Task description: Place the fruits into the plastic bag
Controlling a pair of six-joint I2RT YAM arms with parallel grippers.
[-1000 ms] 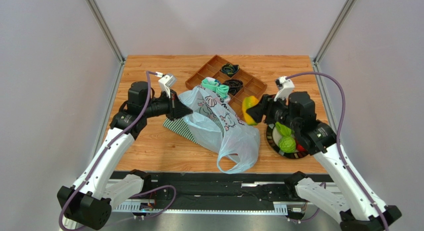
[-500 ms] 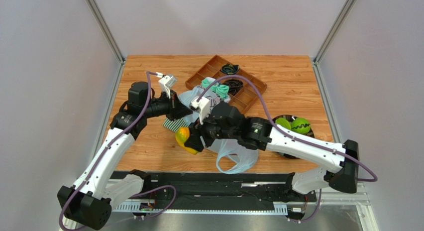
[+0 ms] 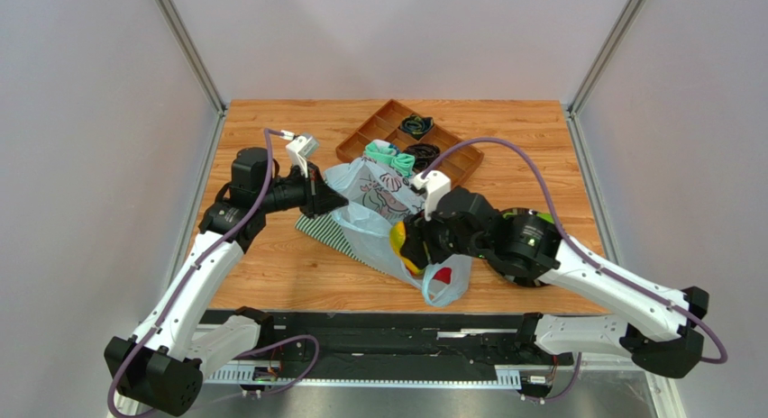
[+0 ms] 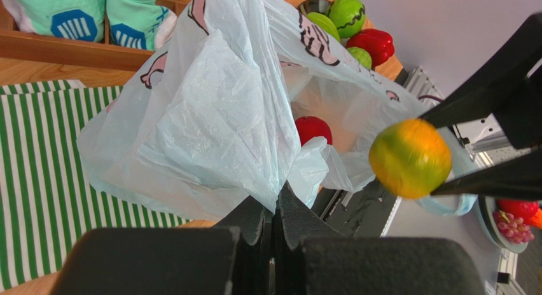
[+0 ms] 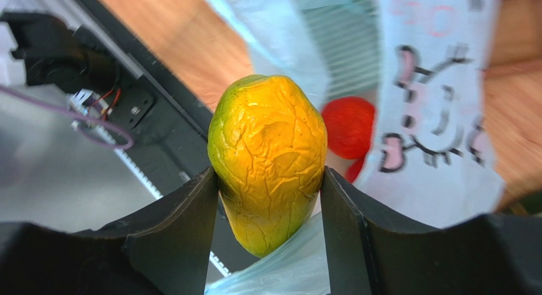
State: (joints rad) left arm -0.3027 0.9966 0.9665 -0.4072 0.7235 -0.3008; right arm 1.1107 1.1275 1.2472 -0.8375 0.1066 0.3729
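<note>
The pale-blue plastic bag lies mid-table, and my left gripper is shut on its rim, holding the mouth up. My right gripper is shut on the yellow-orange mango, just above the bag's near opening. In the left wrist view the mango hangs at the mouth's right side. A red fruit lies inside the bag and shows through it. Green fruits and a red one stay on the dark plate at the right.
A brown compartment tray at the back holds teal socks and dark cables. A green-and-white striped cloth lies under the bag's left side. My right arm reaches across in front of the plate.
My right arm carried the mango from beside the plate far to the left front of the bag, then back right to the bag's opening. The left arm has not moved.
</note>
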